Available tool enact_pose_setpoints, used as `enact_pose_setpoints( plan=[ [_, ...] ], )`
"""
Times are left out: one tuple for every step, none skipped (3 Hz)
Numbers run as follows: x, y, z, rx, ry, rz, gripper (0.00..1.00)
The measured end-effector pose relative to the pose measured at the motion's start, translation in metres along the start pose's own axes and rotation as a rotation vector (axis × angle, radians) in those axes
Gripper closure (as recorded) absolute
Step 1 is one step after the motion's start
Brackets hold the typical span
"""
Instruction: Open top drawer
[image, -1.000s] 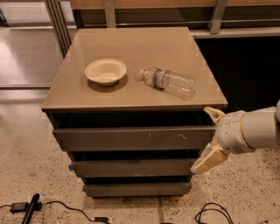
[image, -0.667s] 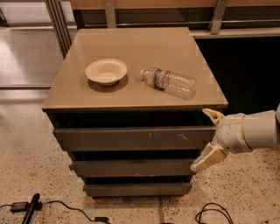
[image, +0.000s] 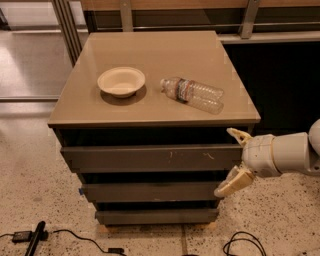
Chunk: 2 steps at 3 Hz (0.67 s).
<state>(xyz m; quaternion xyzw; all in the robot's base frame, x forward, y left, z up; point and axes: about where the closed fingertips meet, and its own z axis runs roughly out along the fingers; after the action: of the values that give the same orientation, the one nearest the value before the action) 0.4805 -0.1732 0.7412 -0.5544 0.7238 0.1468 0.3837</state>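
Observation:
The top drawer (image: 150, 158) is the widest dark grey front under the tan cabinet top (image: 150, 107), with small pale scratches right of centre. It stands a little out from the cabinet. My gripper (image: 230, 161) is at the drawer's right end, on a white arm reaching in from the right. Its two cream fingers are spread wide, one fingertip (image: 235, 133) near the drawer's upper right corner and the other below its lower right corner. It holds nothing.
Two narrower grey drawer fronts (image: 150, 192) sit below. A cream bowl (image: 121, 81) and a clear plastic bottle (image: 193, 94) lying on its side rest on the cabinet top. Black cables (image: 245, 242) lie on the speckled floor.
The gripper has shifted slightly left toward the drawer's right end. The drawer, bowl and bottle have not moved.

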Motion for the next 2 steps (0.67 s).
enact_pose_setpoints(
  plan=[
    [0.003, 0.0, 0.029, -0.031, 0.005, -0.011, 0.0],
    [0.01, 0.001, 0.049, -0.051, 0.024, -0.011, 0.0]
  ],
)
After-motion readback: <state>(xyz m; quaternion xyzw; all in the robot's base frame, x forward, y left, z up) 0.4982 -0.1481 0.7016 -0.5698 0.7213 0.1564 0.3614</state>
